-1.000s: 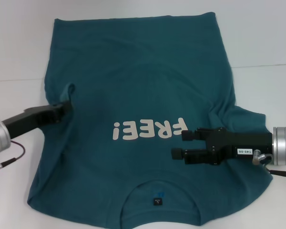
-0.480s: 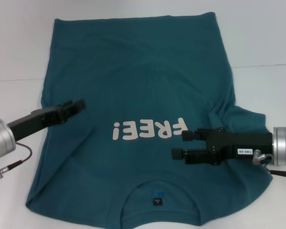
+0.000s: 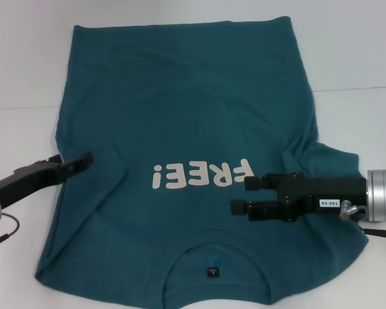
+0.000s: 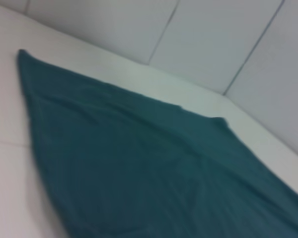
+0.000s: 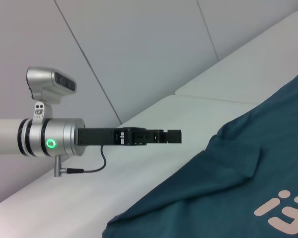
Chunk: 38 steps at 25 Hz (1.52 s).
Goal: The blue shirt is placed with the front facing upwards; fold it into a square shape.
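The blue shirt [image 3: 193, 109] lies flat on the white table, front up, with its collar and small dark label [image 3: 213, 271] nearest me. White "FREE!" lettering [image 3: 201, 175] crosses the chest. The shirt's left sleeve is tucked in, so that side runs nearly straight. The right sleeve [image 3: 331, 161] still spreads out, with creases beside it. My left gripper [image 3: 85, 159] sits low at the shirt's left edge, and the right wrist view shows it above the table beside the cloth [image 5: 175, 136]. My right gripper [image 3: 243, 195] is open over the chest, right of the lettering, holding nothing.
Bare white table [image 3: 26, 64] surrounds the shirt on the left, right and far sides. A seam in the table [image 3: 354, 88] runs across in the upper third of the head view. White wall panels [image 4: 228, 34] stand beyond the far edge.
My left gripper left the raised fold at the left sleeve, swung over the cloth, then drew back to the shirt's left edge. That fold now lies flat. The right arm stayed put.
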### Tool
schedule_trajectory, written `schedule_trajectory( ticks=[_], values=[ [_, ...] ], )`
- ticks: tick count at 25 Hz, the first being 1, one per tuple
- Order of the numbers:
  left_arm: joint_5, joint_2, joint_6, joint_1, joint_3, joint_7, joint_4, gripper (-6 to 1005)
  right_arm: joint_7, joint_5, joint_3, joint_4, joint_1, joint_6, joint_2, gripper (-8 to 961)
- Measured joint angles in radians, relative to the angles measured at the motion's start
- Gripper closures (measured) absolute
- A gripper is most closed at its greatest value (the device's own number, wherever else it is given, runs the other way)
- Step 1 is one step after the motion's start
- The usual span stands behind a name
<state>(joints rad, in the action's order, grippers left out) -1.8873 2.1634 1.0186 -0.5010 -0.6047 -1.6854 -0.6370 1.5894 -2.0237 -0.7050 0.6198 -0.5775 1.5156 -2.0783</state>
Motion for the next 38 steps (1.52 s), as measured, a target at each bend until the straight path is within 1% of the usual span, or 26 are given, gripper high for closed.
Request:
schedule_trajectory(
  ticks=[7,11,19,38],
  values=[
    [-0.002,0.0,-0.038,-0.002,-0.001,0.062,0.05,99,0.008,0.0,-0.002,0.0,-0.001,0.0,0.0,72],
    [-0.002,-0.001,-0.04,-0.005,-0.004,0.083,0.062,94,0.009,0.0,-0.002,0.0,0.0,0.0,0.0,73],
    [-0.002,0.001,-0.087,-0.002,-0.048,0.103,0.075,91,0.009,0.0,-0.004,0.0,0.003,0.002,-0.001,72],
    [-0.014,0.001,-0.095,-0.008,-0.052,0.104,0.085,91,0.005,0.0,-0.004,0.0,0.005,0.0,-0.003,72]
  ],
)
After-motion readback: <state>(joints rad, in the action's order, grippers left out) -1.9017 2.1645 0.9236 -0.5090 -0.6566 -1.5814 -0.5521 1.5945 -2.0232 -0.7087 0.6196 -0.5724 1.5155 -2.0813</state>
